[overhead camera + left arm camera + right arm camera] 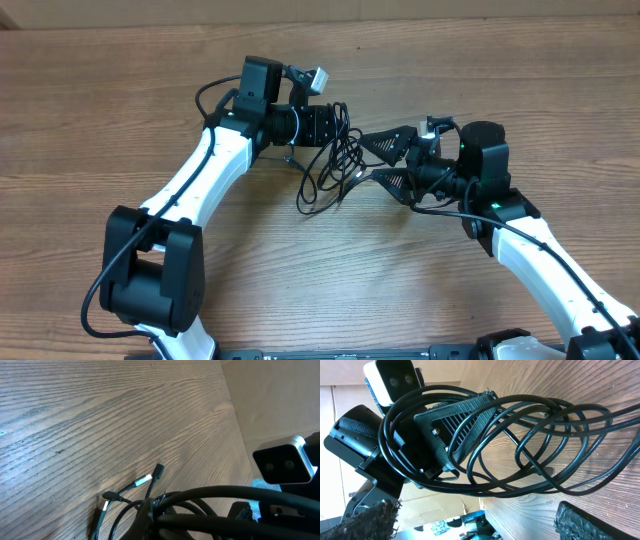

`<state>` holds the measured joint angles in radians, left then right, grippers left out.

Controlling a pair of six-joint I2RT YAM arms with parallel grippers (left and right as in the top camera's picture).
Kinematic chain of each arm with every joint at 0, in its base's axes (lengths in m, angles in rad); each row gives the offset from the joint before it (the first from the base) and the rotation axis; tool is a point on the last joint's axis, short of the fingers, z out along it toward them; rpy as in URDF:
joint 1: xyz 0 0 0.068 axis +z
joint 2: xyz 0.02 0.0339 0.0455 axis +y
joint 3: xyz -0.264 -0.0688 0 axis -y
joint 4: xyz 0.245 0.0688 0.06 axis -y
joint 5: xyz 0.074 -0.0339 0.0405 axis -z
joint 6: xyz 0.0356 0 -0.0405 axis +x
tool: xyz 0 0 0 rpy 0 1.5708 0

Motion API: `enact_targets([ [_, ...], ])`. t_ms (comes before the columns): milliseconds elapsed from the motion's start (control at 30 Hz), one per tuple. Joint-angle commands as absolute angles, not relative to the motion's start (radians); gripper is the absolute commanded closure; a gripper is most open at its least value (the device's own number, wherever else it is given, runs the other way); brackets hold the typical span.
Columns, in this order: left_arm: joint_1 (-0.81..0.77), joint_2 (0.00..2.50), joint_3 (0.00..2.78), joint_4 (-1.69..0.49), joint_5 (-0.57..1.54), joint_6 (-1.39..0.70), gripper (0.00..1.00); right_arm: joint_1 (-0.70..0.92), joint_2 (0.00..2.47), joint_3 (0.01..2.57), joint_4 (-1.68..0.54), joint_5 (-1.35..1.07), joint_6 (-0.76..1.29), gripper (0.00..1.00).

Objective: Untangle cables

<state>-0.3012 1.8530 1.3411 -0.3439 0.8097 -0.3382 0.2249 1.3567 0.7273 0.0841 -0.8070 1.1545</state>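
Overhead, cables (330, 168) loop around closed left fingers (338, 122), beside spread right fingers (388, 143).

We see a desk (120, 90) of pale brown wood, its long grain running side to side. Near its middle a loose tangle of thin black cables (318, 185) hangs its lower loops above the wood. In the left wrist view 3 cable ends show against the surface: a silver-tipped plug (143, 479), a black plug (159, 469) just beside it, and a second silver-tipped plug (104, 505) nearer the bottom edge
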Motion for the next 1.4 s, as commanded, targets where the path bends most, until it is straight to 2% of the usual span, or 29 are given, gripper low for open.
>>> enact_targets([
  [0,-0.306,1.854,1.344,-0.34,0.813,-0.345,0.96,0.229,1.336,0.738,0.087,-0.804,1.147,0.0],
  [1367,-0.306,1.854,1.344,-0.342,0.812,-0.368,0.96,0.229,1.336,0.738,0.087,-0.804,1.147,0.0],
])
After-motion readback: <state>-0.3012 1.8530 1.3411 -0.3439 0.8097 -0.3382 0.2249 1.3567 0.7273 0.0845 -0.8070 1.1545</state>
